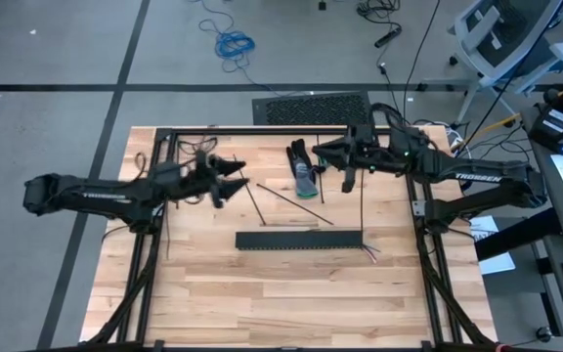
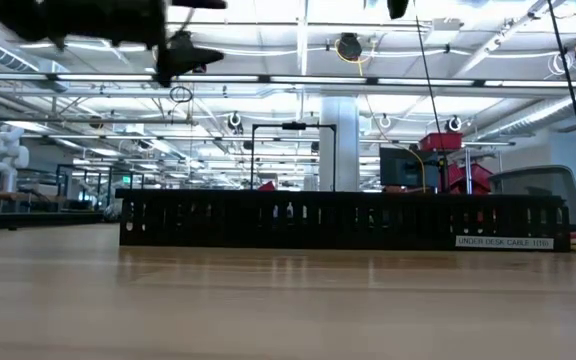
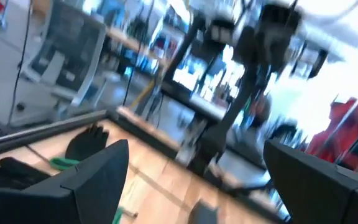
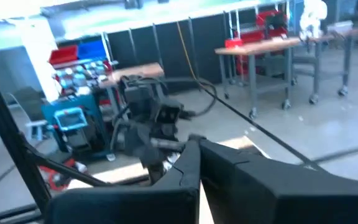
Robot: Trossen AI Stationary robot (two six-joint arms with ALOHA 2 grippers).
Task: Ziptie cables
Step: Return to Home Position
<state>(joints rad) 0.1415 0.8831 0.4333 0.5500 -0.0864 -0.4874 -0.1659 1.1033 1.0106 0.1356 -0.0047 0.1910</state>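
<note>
We found the bundle of thin coloured cables (image 1: 371, 252) almost wholly hidden inside the long black slotted plastic duct (image 1: 301, 240). It lay on the pale wooden table (image 1: 262, 303) with its long axis running left to right. Only a few coloured wire ends showed at its right end. The duct lay toward the table's front edge from both grippers, and neither touched it. The left gripper (image 1: 235, 180) hung behind the duct's left end, fingers spread and empty, and we judged it the nearer one. The right gripper (image 1: 325, 152) sat farther back, its fingers pressed together on nothing. Thin dark plastic zipties (image 1: 296, 207) lay loose between grippers and duct. Pulling back looked unobstructed to us.
</note>
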